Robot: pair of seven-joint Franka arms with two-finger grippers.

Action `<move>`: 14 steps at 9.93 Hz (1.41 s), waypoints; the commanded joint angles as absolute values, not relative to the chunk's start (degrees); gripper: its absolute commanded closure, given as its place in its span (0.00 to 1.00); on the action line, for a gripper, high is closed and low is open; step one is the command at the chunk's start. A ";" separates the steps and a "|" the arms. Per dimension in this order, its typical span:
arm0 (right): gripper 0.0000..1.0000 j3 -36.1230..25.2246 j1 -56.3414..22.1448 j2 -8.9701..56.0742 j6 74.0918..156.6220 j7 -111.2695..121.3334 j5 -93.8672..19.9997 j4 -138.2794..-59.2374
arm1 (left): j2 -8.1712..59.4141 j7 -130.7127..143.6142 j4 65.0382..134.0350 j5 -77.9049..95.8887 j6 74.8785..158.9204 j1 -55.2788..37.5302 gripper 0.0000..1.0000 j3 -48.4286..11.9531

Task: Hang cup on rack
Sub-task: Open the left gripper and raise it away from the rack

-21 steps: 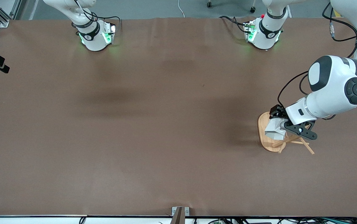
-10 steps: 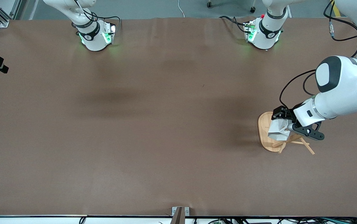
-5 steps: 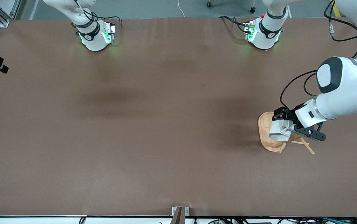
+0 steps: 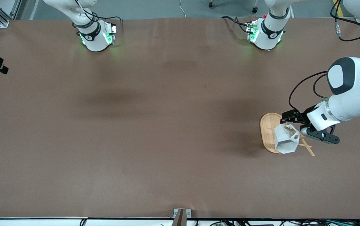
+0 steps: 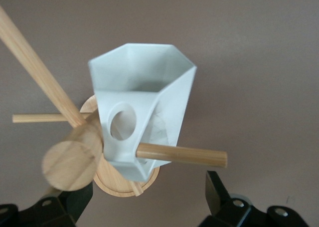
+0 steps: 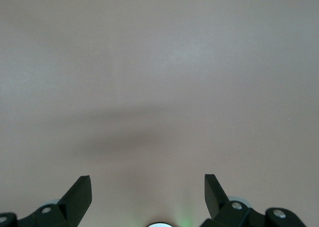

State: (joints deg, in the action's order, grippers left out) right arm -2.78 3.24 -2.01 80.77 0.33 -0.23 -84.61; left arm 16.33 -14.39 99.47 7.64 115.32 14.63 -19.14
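Observation:
The white faceted cup (image 4: 285, 142) hangs on a peg of the bamboo rack (image 4: 266, 131), its open mouth turned toward the front camera. In the left wrist view the peg (image 5: 180, 154) passes through the handle of the cup (image 5: 144, 82), beside the rack's round post (image 5: 71, 159) and above the oval base (image 5: 122, 184). My left gripper (image 4: 294, 127) is open and empty, just off the cup on the side toward the left arm's end; both its fingers show apart in its wrist view (image 5: 147, 199). My right gripper (image 6: 148, 187) is open, empty, over bare table, waiting.
The brown table (image 4: 155, 125) carries only the rack, which stands near the left arm's end. Both arm bases (image 4: 95, 34) stand along the table's edge farthest from the front camera. Other rack pegs (image 5: 35, 67) stick out around the post.
The left gripper opened, let go of the cup and drew back toward the left arm's end. The cup swung down and now hangs on the peg. The right arm has not moved.

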 commanded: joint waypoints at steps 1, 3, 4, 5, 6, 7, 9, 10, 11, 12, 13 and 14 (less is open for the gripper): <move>0.00 -2.99 2.99 -1.67 80.68 -0.44 0.09 -84.11 | 14.60 -7.26 95.56 7.38 107.89 14.41 0.00 -19.16; 0.00 -2.99 2.90 -1.76 80.68 -0.44 0.09 -84.11 | 10.66 -0.73 93.87 7.47 102.24 13.37 0.00 -19.07; 0.00 -2.99 2.90 -1.76 80.68 -0.44 0.09 -84.11 | 7.42 1.04 94.04 7.38 100.13 12.84 0.00 -18.99; 0.00 -2.99 2.90 -1.76 80.77 -0.44 0.09 -84.11 | 4.34 1.75 94.22 6.43 99.32 11.18 0.00 -18.29; 0.00 -2.99 2.90 -1.67 80.77 -0.44 0.09 -84.11 | 2.31 0.89 94.04 2.33 98.88 8.73 0.00 -15.24; 0.00 -2.99 2.90 -1.67 82.25 -0.35 0.09 -84.29 | 0.72 0.18 93.78 1.76 96.35 5.31 0.00 -11.03; 0.00 -4.12 2.73 -1.76 85.51 3.05 0.09 -85.42 | -1.48 2.18 93.34 1.41 91.87 2.03 0.00 -8.18; 0.00 -4.22 2.72 -1.76 85.17 3.42 0.09 -85.34 | -2.97 3.59 94.38 1.32 89.67 2.11 0.00 -8.17; 0.00 -4.22 2.72 -1.84 84.99 3.25 0.09 -85.34 | -4.55 3.95 96.31 1.32 89.74 2.11 0.00 -8.26; 0.00 -4.22 2.72 -1.85 84.99 3.25 0.09 -85.34 | -5.79 3.96 97.02 1.23 89.82 2.11 0.00 -8.26; 0.00 -4.22 2.72 -1.85 84.90 3.25 0.09 -85.34 | -6.84 3.96 97.99 0.97 89.74 2.37 0.00 -8.17; 0.00 -4.22 2.81 -1.85 84.73 3.25 0.09 -85.34 | -7.20 4.48 97.82 -0.69 89.48 2.55 0.00 -8.61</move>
